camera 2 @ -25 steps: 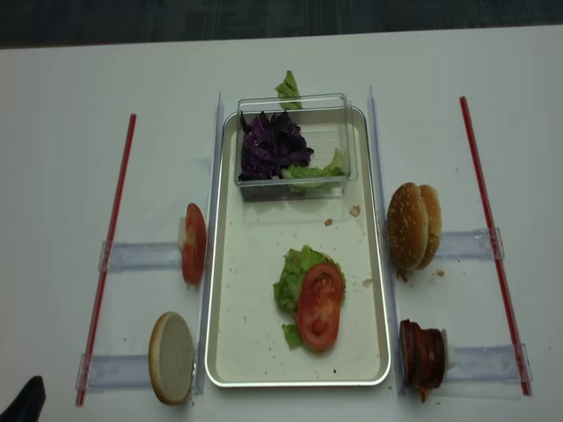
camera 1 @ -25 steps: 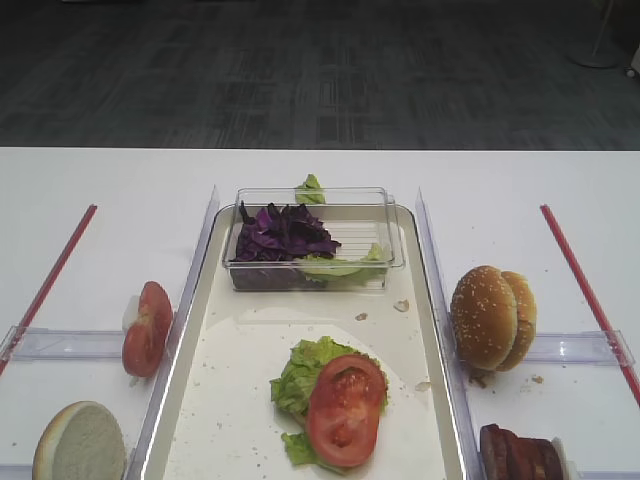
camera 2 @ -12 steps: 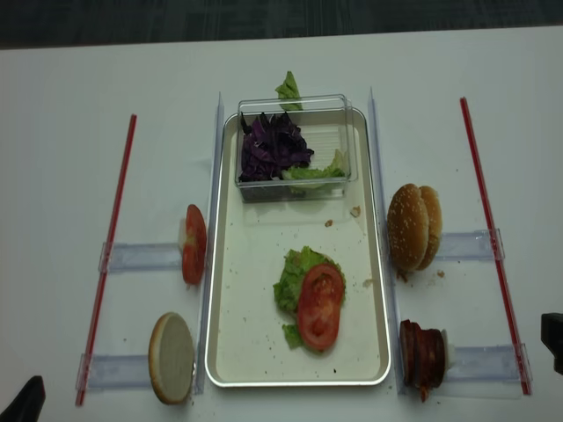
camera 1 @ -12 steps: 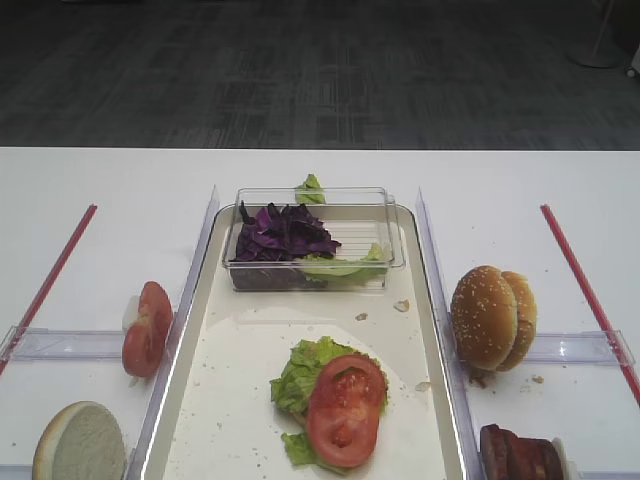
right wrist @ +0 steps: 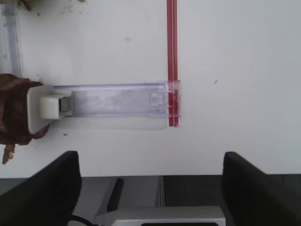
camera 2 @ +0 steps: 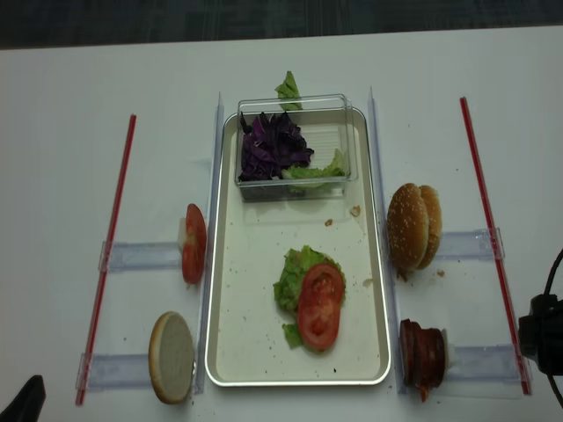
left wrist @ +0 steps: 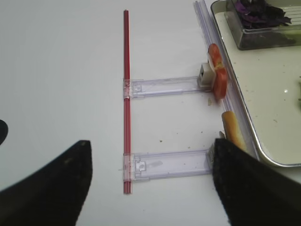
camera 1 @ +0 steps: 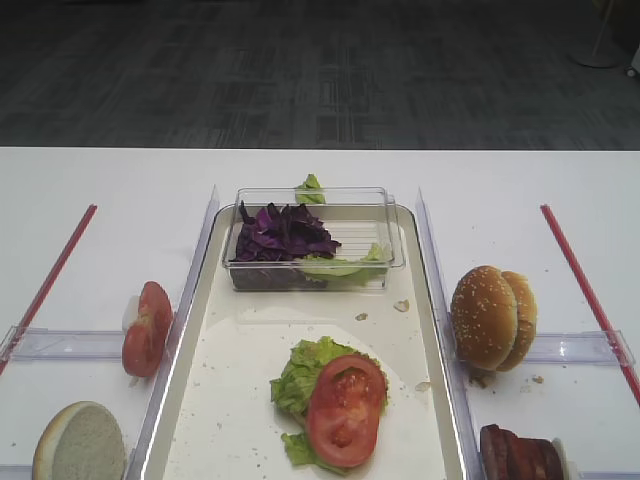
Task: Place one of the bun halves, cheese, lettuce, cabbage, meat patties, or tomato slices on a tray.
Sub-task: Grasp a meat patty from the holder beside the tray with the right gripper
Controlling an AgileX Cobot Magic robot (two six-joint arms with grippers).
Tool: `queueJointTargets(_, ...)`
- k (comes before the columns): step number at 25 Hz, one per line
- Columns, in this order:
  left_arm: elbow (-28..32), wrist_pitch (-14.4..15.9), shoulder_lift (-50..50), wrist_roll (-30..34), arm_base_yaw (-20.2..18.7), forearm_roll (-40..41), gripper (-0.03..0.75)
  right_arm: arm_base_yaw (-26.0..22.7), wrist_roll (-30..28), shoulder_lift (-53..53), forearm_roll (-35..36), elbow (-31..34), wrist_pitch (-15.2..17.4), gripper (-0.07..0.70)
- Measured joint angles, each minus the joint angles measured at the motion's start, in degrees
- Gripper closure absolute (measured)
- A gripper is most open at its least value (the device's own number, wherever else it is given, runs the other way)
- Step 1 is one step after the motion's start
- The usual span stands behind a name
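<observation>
Right jaws spread wide over the white tabletop (camera 1: pixel 110 190), nothing between them

The stack of pinkish-brown round meat patties (right wrist: pixel 13 110) stands on edge left of the right gripper (right wrist: pixel 150 188) in the wrist view, apart from both dark fingers (right wrist: pixel 42 195). The left gripper (left wrist: pixel 150 188) likewise stands open and empty. On the long cream-white tray (camera 2: pixel 255 356), a red tomato slice (camera 2: pixel 320 306) lies on frilly green lettuce (camera 2: pixel 294 274).

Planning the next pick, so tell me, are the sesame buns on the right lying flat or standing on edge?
Standing on edge. The sesame buns lean together on their rims beside the tray, domes facing sideways.
</observation>
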Motion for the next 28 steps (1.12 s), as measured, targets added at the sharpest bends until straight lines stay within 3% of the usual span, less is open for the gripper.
queueJointTargets(11,0.0,0.0,0.0,0.0,0.0,0.0,0.223,0.0,2.1,5.7,-0.8,-0.1,-5.1,0.007)
queueJointTargets(20,0.0,0.0,0.0,0.0,0.0,0.0,0.223,0.0,1.3,5.7,-0.9,-0.1,-4.2,0.022)
queueJointTargets(28,0.0,0.0,0.0,0.0,0.0,0.0,0.223,0.0,-0.2,5.8,3.2,-0.1,-4.2,0.022)
